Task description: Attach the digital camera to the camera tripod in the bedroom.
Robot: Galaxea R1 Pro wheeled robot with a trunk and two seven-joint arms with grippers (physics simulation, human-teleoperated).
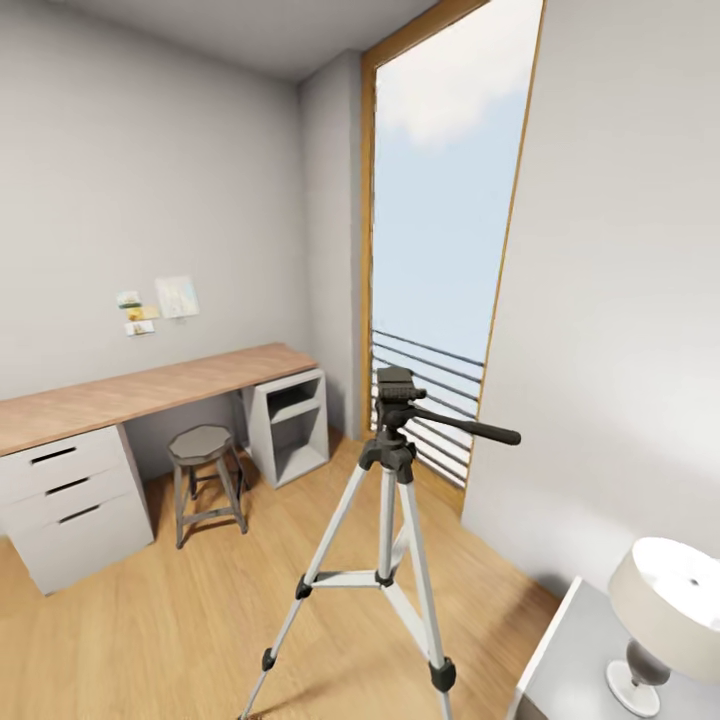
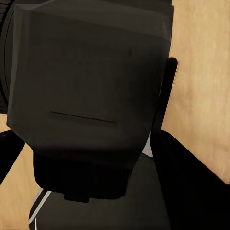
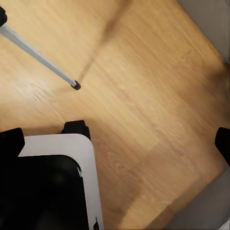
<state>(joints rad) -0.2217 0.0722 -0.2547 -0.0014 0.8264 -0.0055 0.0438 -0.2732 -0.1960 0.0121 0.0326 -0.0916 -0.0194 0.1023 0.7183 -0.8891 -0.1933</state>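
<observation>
Light wood planks floor the white-walled bedroom, where the tall silver-legged camera tripod with matte black head stands centre, beside the window. Left wrist view shows the boxy black digital camera clamped in the left claw; right claw's state: cannot tell.

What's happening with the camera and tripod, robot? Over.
Left fingers beside a big dark object, likely the digital camera; grip unclear. Right fingers: state unclear. Camera tripod straight ahead, head bare. Path looks clear; stool stands aside.
</observation>
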